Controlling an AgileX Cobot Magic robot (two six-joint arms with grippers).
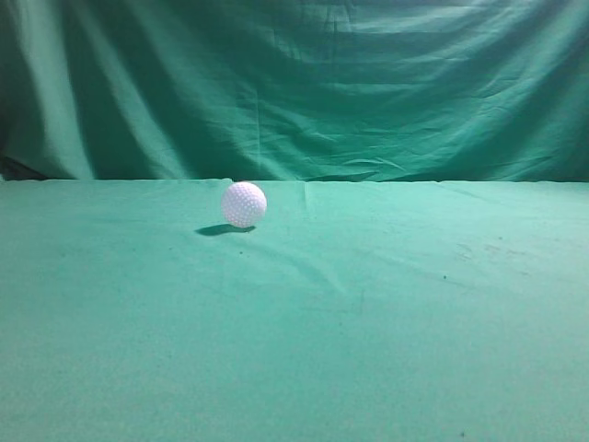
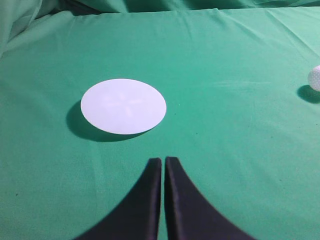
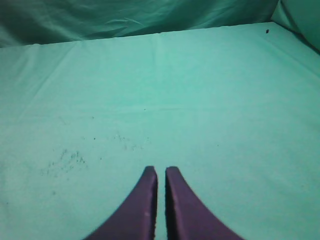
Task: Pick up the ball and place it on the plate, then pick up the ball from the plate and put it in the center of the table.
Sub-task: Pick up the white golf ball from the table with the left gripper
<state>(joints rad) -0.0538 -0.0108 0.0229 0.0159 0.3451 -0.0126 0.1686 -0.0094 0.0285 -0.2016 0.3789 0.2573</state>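
Toward the far edge of the table (image 1: 386,350), left of its middle, rests the golf ball (image 1: 244,204): a white, dimpled sphere sitting free on the cloth and casting a small dark shadow to its left. The tabletop is covered in green cloth with shallow wrinkles; a draped green backdrop (image 1: 304,83) hangs in folds behind the far edge. In the left wrist view, a flat, round, smooth white plate (image 2: 123,106) lies on the cloth with nothing on it, and the ball shows at the right border, well apart from the plate. The left gripper (image 2: 163,165), with black tapered fingers, is clenched and holds nothing. The right gripper (image 3: 161,174), with dark curved fingers, is likewise clenched over bare, faintly speckled cloth.
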